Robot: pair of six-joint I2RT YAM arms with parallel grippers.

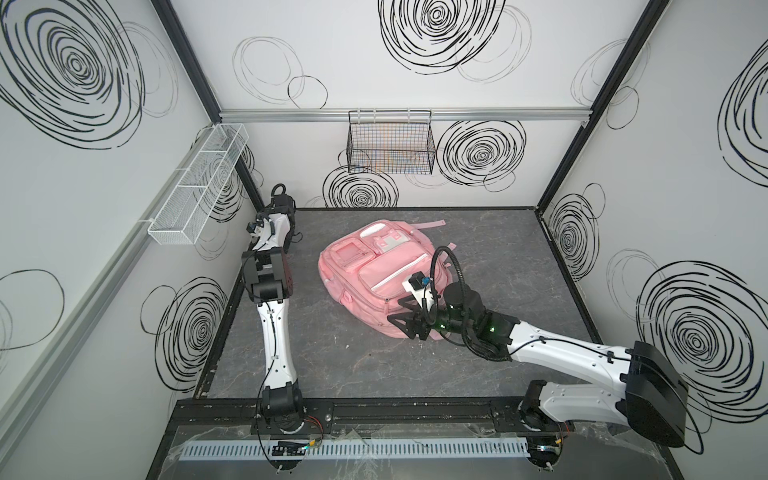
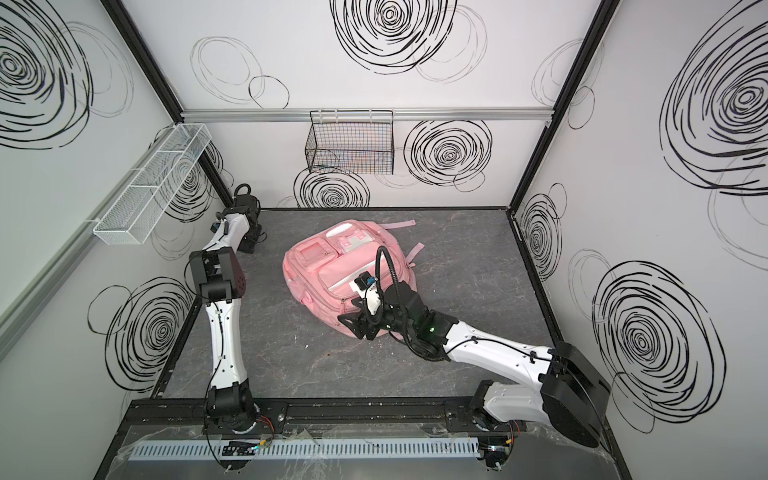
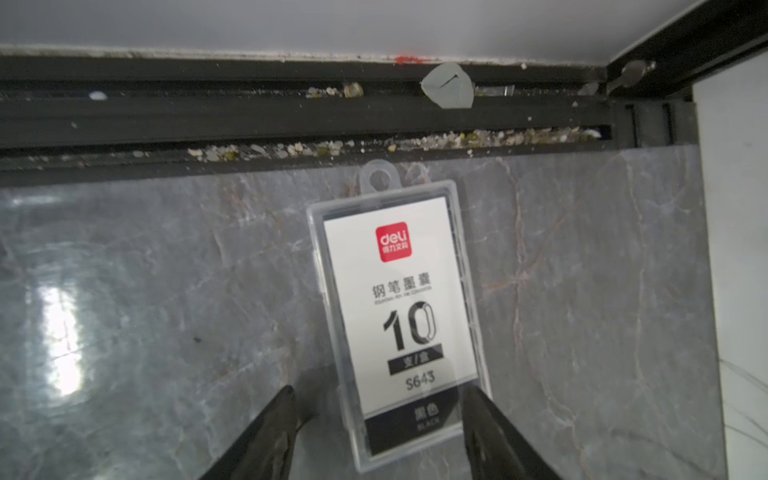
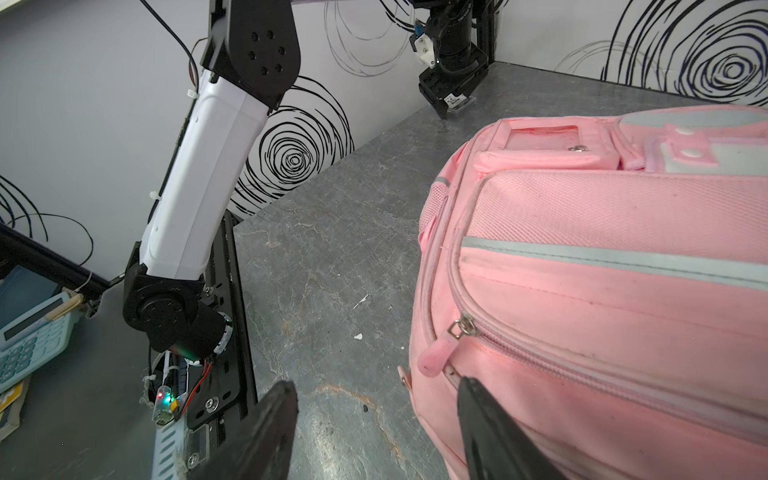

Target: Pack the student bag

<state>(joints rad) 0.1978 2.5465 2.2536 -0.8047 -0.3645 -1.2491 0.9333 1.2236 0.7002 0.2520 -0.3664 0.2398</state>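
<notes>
The student bag is a large pink backpack lying flat mid-table, pockets facing up. My right gripper stands open at its near corner: one finger hangs over the fabric just below a pink zipper pull, the other over bare table. My left gripper is down in the far left corner, open. Its fingers straddle the near end of a clear plastic box of ink cartridges that lies flat on the table. In both top views the left arm hides that box.
A black wire basket hangs on the back wall and a white mesh basket on the left wall. A black frame rail with crumbs runs just beyond the box. A light-blue calculator lies outside the front rail.
</notes>
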